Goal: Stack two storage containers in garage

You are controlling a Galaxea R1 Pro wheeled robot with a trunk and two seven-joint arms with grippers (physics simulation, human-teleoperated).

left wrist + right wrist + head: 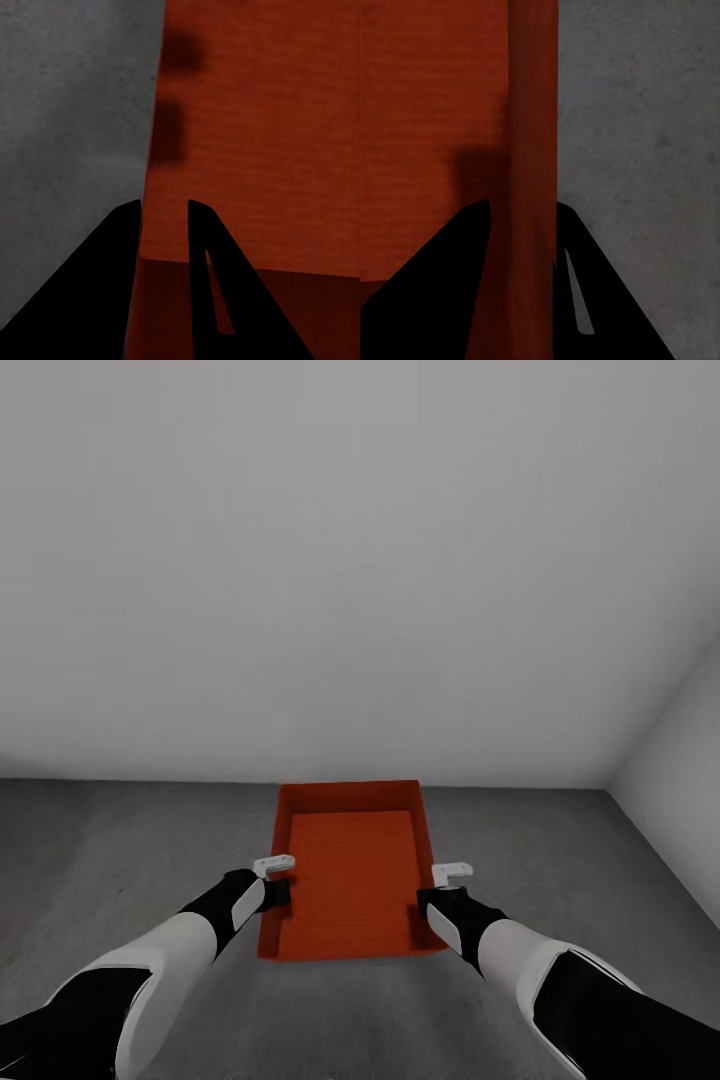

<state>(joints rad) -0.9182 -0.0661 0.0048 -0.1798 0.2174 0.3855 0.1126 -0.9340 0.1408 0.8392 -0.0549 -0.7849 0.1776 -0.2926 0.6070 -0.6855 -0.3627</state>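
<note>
Orange-red storage container [350, 870], open top up, seen from the head view between both arms and close to the white wall [330, 560] near a corner of the garage. Long axis running away from the robot toward that wall, short ends nearest and farthest, so long side walls lying one to each arm. Left end effector [278, 890] at the left long wall, right end effector [428, 905] at the right long wall, both toward the near end and about level with each other; neither arm clearly nearer. From the left wrist view, left end effector [163, 214] straddling the wall's edge, one dark finger over the grey side, the other over the ribbed orange bottom [262, 135]. From the right wrist view, right end effector [521, 214] likewise astride the upright rim [532, 112], one finger inside, one outside over the concrete floor [637, 150]. Fingers narrowly parted with the thin wall between them; appear closed onto it, though actual contact hard to confirm. Hard to tell whether resting on the floor or held just above it; no gap visible under the base, no tight shadow beneath. Likely step: carrying the container, held between both grippers. Continued hold on the walls called for, both sides together, to avoid skewing the bin. Second container yet to be stacked.
</note>
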